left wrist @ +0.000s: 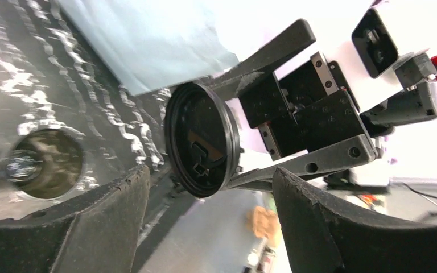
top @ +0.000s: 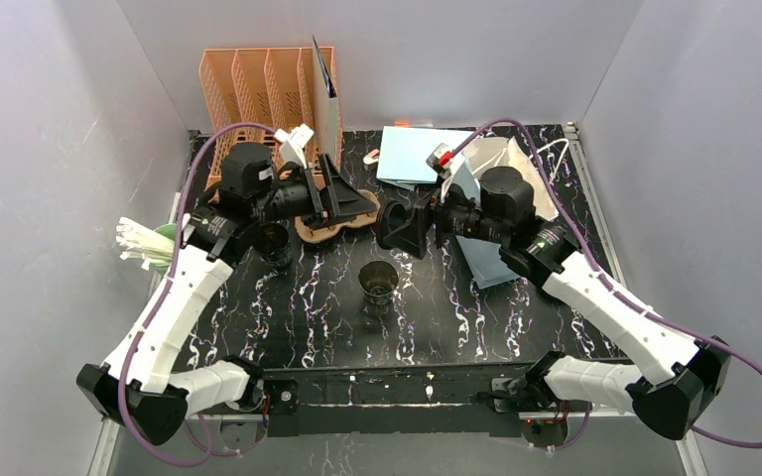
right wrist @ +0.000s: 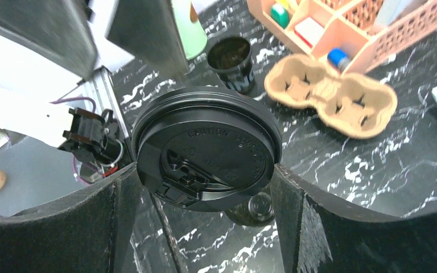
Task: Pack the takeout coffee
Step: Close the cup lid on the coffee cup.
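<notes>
R pincer (right wrist: 203,183) grips lid (right wrist: 205,142); L pincer (left wrist: 210,175) open, clear of lid.

Pulp carrier (right wrist: 325,91) beside orange rack (top: 248,84), blue bag (top: 412,154) nearby

White arms (top: 174,297), blk joints (top: 154,407), purple cables (top: 501,122)

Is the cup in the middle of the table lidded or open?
Open: the cup shows its bare rim and inside, no lid.
</notes>
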